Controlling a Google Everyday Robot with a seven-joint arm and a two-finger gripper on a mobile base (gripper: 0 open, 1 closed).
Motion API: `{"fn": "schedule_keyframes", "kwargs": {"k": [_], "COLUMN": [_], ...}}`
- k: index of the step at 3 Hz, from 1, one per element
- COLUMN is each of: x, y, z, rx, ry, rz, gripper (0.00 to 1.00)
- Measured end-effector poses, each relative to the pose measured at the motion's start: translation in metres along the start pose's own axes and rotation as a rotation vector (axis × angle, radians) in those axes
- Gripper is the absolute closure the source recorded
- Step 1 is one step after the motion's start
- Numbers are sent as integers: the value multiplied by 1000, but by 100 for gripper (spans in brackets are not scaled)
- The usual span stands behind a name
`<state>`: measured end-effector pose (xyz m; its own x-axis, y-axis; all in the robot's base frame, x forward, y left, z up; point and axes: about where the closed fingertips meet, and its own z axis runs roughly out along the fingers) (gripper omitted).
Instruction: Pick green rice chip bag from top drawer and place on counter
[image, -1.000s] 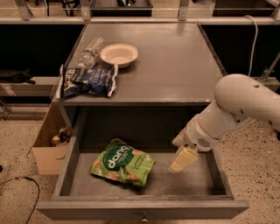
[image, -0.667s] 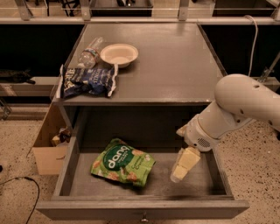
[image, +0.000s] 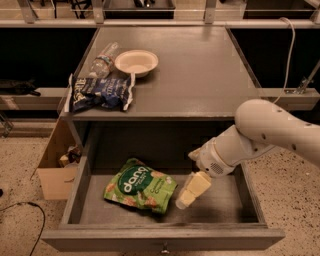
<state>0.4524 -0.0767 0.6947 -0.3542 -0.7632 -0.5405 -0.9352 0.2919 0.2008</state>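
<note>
Lower and closer to the bag than a second ago: the gripper (image: 185, 198) has slid down into the open top drawer (image: 226, 206), and its cream tip now hangs just above the grey drawer floor. The white arm reaches in from the right side of the picture. The gripper is wide open, though it reads as one pale block angled down and to the left.

The green rice chip bag (image: 141, 186) lies flat on the drawer floor just beside the gripper's tip, on its left as you look, with the white lettering facing up. It has not shifted since the earlier frames, and nothing shows it held. Whether the tip already touches the bag's near edge is not clear.

Above and behind the gripper, the counter (image: 200, 75) spans the cabinet top. Well apart from the gripper, up and to its left, a dark blue snack bag (image: 100, 93) lies at the counter's front edge, with a pale bowl (image: 136, 62) and a lying plastic bottle (image: 104, 60) beyond it.

You are likely at the end of the approach: the pick itself is not yet done, and the lift and the placing on the counter remain.
</note>
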Motion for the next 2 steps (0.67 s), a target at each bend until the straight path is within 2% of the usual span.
{"fn": "schedule_keyframes", "kwargs": {"k": [1,2], "x": [-15,-39], "y": [-3,1], "z": [20,33], "rx": [-6,17], "ry": [-117,-206], "rz": [89,153], "gripper": [0,0]}}
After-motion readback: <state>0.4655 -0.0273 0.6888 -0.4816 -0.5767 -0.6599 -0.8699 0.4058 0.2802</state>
